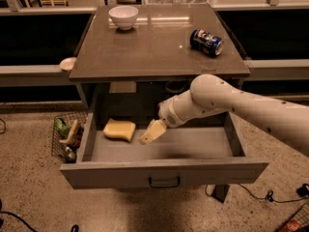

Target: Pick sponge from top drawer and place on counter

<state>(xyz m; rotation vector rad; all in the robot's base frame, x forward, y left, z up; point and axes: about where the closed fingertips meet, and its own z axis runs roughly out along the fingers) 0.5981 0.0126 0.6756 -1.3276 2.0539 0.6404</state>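
The pale yellow sponge [119, 129] lies in the back left of the open top drawer [164, 174], which is pulled out from the grey cabinet. My gripper [148, 135] with cream fingers hangs inside the drawer, just right of the sponge and apart from it. It holds nothing. The arm reaches in from the right. The counter [154, 42] is the glossy grey-brown top above the drawer.
A white bowl [123, 16] stands at the counter's back left and a blue can [206, 42] lies on its right side. A wire basket [66, 138] with items sits on the floor left of the drawer. Cables lie on the floor at right.
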